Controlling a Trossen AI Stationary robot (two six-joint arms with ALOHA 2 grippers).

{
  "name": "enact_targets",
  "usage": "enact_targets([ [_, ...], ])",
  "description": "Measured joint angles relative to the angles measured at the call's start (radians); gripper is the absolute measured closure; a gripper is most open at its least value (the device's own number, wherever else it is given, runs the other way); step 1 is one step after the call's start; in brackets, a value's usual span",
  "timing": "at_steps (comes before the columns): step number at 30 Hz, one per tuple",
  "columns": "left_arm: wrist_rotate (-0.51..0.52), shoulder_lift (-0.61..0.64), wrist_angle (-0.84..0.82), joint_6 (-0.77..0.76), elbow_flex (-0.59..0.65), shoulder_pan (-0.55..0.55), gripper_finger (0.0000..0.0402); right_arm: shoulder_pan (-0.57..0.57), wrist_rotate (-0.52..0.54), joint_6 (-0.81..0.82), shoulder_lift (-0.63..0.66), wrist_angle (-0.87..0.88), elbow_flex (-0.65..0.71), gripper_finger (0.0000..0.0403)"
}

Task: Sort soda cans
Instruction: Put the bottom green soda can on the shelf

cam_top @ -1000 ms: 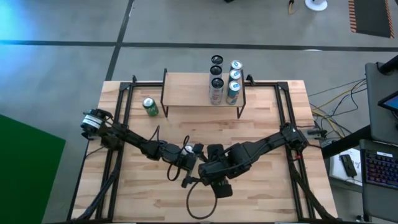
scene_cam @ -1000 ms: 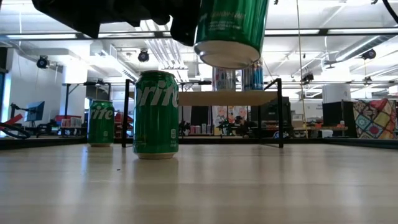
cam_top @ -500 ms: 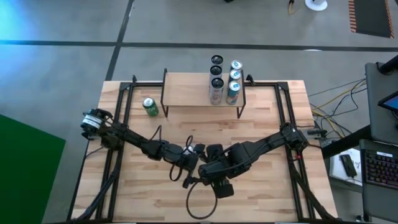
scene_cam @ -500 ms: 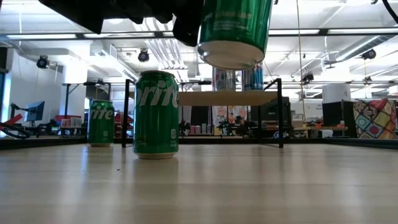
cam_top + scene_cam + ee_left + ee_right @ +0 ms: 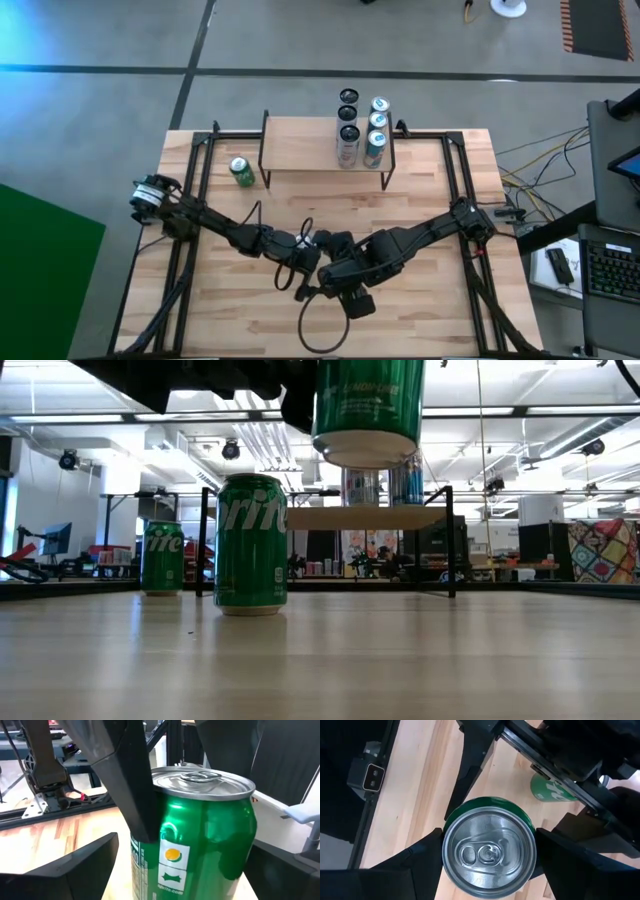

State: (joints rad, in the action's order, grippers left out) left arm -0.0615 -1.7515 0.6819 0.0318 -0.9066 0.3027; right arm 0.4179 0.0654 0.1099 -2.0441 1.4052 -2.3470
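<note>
Closest in, above the front of the tabletop (image 5: 400, 660), the two arms meet over one lifted Sprite can (image 5: 368, 405), which hangs clear of the wood. The right hand (image 5: 487, 845) comes down on it from above, and its two fingers press on opposite sides of the can just under the silver top, so this hand has the can in a firm, part-open grip. The left hand (image 5: 182, 852) faces the same can from the side, but its fingers now stand wide apart with wood showing between one of them and the green wall. It has let go in the last half-second, and the can hangs at about the same height and angle as a moment ago. I judge that the hand-over is not finished and the right arm alone carries the can.

Just behind, a standing Sprite can (image 5: 251, 545) rests upright on the tabletop. Farther back, near the left leg of the rack (image 5: 370, 518), a far Sprite can (image 5: 240, 171) also stands on the wood. On the rack's shelf, three black cans (image 5: 348, 115) form one row and three pale blue cans (image 5: 377, 120) form a row beside them, with bare board to their left.

So two colours look sorted and green remains; the left hand should close on the carried can before it goes to the shelf
</note>
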Motion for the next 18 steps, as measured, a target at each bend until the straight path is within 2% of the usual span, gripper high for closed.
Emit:
enact_targets([
  [13, -0.008, 0.000, 0.018, 0.015, 0.000, -0.007, 0.0088, -0.001, 0.010, -0.045, 0.001, -0.004, 0.000, 0.0129],
  [18, 0.008, 0.000, 0.025, 0.020, 0.001, -0.009, 0.0101, -0.001, 0.012, -0.033, 0.003, 0.004, 0.000, 0.0127],
])
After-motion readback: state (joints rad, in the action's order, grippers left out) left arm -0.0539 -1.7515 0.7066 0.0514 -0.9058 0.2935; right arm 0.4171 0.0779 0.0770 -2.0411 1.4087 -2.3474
